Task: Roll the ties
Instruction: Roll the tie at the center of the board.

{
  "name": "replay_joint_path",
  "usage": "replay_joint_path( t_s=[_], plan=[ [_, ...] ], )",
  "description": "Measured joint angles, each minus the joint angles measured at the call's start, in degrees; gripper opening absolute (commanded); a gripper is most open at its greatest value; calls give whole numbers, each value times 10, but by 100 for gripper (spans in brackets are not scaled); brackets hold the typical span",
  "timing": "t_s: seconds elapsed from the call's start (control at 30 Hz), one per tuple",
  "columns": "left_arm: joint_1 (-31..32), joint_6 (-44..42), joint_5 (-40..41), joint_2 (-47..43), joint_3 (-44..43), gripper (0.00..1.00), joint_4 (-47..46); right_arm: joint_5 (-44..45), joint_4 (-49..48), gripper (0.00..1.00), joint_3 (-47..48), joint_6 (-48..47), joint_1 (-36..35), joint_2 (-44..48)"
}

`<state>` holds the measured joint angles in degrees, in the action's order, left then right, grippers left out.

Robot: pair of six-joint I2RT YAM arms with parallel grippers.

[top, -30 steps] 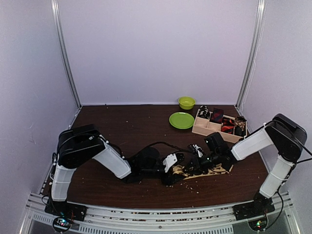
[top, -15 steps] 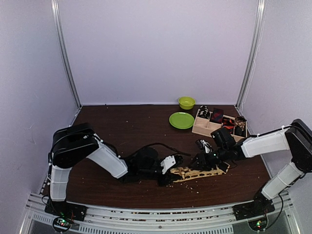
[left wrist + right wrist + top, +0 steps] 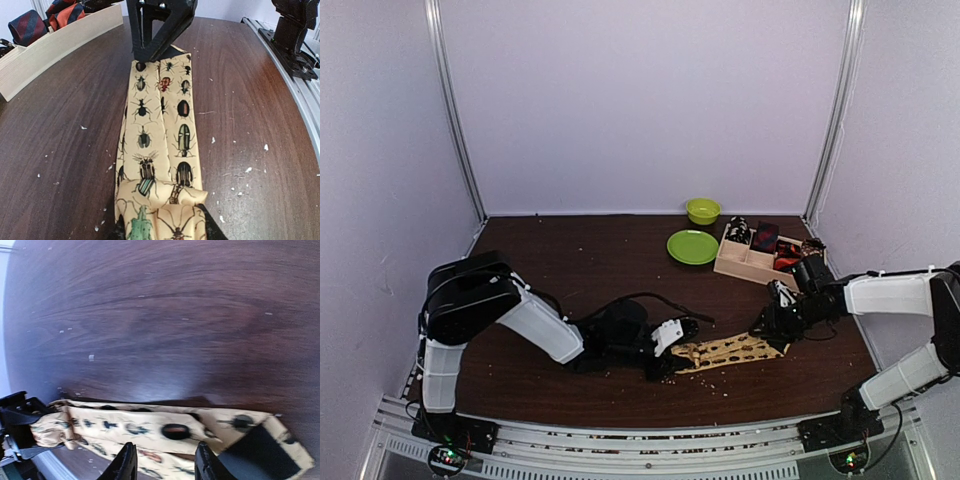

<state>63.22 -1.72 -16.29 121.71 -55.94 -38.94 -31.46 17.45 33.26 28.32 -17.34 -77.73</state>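
You had a dark brown wooden desk (image 3: 580, 260) before you, dusted with small pale specks (image 3: 212, 140). A tan tie (image 3: 735, 350) printed with beetles lay flat along its near right part, its left end folded over on itself. At the far right stood a pale wooden tray (image 3: 745, 268). Just left of it lay a green plate (image 3: 692, 246), with a green bowl (image 3: 702, 210) behind that.

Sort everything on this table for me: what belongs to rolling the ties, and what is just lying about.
Belongs to the job:
- beetle-print tan tie, lying flat on the table
- rolled ties in the tray
- wooden tray
- left end effector at the tie's folded end
- right end effector at its other end

Just lying about:
- green plate
- green bowl
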Motion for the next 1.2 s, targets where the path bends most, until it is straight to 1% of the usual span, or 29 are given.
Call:
replay_joint_path(
  t_s=[0.13, 0.23, 0.3, 0.47, 0.63, 0.7, 0.9, 1.07, 1.2],
  plan=[
    [0, -1, 0, 0, 0, 29, 0, 48, 27, 42, 2, -28, 9, 0],
    [0, -1, 0, 0, 0, 29, 0, 63, 32, 42, 2, -39, 10, -2],
    [0, -2, 0, 0, 0, 29, 0, 62, 31, 41, 2, -42, 10, -6],
    [0, -2, 0, 0, 0, 29, 0, 37, -3, 29, 3, -40, 11, -27],
    [0, -2, 0, 0, 0, 29, 0, 24, -17, 23, 3, -34, 11, -35],
    [0, -2, 0, 0, 0, 29, 0, 24, -15, 19, 3, -32, 11, -32],
    [0, -2, 0, 0, 0, 29, 0, 26, -10, 1, 3, -28, 11, -13],
    [0, -2, 0, 0, 0, 29, 0, 33, 4, 0, 4, -29, 11, 8],
    [0, -2, 0, 0, 0, 28, 0, 36, 26, 0, 4, -27, 11, 42]
  ],
)
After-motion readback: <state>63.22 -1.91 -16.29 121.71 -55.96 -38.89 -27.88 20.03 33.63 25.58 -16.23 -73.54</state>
